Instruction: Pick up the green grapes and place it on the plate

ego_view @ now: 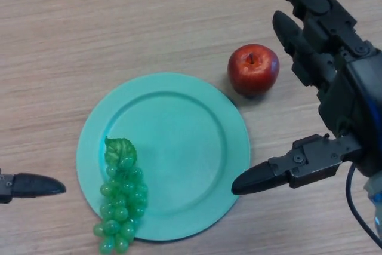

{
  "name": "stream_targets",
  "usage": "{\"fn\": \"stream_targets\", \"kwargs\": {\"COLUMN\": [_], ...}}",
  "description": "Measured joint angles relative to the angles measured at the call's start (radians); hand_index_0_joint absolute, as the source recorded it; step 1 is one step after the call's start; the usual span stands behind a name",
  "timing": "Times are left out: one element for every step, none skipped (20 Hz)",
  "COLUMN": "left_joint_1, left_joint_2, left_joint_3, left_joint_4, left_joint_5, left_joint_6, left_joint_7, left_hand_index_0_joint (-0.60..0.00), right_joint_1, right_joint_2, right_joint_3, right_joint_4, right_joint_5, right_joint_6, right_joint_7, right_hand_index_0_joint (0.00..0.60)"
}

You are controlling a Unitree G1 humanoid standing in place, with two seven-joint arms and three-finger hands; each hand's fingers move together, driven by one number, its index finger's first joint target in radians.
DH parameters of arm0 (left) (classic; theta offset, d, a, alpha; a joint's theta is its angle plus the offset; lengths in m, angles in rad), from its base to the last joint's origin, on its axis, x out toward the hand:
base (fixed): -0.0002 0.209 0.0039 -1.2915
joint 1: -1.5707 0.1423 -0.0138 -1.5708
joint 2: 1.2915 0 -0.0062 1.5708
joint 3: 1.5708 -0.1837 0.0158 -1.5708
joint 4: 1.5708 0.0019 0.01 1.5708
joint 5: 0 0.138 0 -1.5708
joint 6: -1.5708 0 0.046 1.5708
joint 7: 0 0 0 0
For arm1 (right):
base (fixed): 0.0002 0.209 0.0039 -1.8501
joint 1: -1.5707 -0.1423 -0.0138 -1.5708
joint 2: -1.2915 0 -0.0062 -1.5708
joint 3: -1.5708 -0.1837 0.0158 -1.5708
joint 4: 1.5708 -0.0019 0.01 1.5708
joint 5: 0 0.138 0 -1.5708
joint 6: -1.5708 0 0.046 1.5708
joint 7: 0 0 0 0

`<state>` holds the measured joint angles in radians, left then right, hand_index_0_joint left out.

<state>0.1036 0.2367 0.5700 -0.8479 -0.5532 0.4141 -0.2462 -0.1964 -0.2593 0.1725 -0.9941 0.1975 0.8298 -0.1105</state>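
Observation:
A bunch of green grapes (122, 198) with a leaf on top lies on the lower left part of the turquoise plate (179, 129), its bottom end hanging over the plate's rim. My right hand (334, 88) hovers at the right, open, with straight fingers pointing up and the thumb stretched toward the plate's right edge; it holds nothing. Only a fingertip of my left hand (33, 185) shows at the left edge, just left of the plate and apart from the grapes.
A red apple (253, 68) stands on the wooden table (119, 22) beyond the plate's upper right rim, close to my right hand's fingers.

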Motion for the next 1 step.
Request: {"fn": "stream_targets", "kwargs": {"left_joint_1": [-0.002], "left_joint_2": [0.005], "left_joint_3": [0.001], "left_joint_4": [0.003], "left_joint_5": [-0.047], "left_joint_6": [0.003], "left_joint_7": [0.020], "left_hand_index_0_joint": [0.000], "right_joint_1": [0.006], "right_joint_2": [-0.002], "right_joint_3": [0.007], "right_joint_4": [0.000], "right_joint_5": [0.000], "right_joint_6": [-0.002], "right_joint_7": [-0.003], "right_hand_index_0_joint": [0.000]}}
